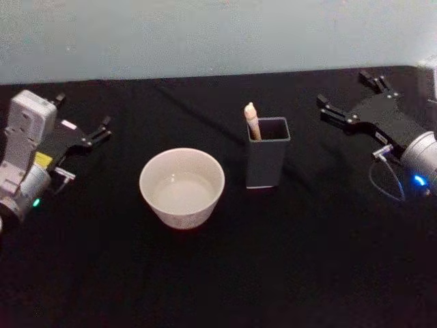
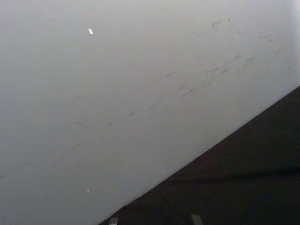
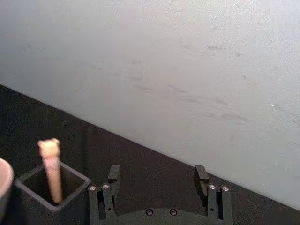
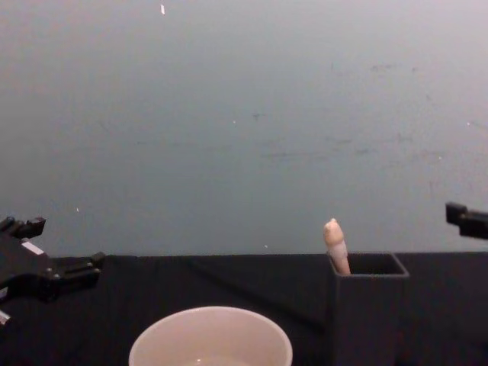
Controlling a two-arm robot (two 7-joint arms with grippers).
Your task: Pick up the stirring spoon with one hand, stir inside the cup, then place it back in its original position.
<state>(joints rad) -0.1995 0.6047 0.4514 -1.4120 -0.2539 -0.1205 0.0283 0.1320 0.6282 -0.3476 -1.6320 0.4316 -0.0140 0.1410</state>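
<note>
cloth: spoon in holder by cup; left gripper, right gripper flanking

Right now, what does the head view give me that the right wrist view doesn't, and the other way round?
Head view extras: the whole cup with its inside, the left gripper open at the left of the table, and the holder down to its base.
Right wrist view extras: a close look between the right gripper's open fingers, and down into the holder's mouth, where the spoon leans in one corner.
Shared: spoon handle, holder, right gripper, black table, pale wall. The wrist view also catches a sliver of the cup.
</note>
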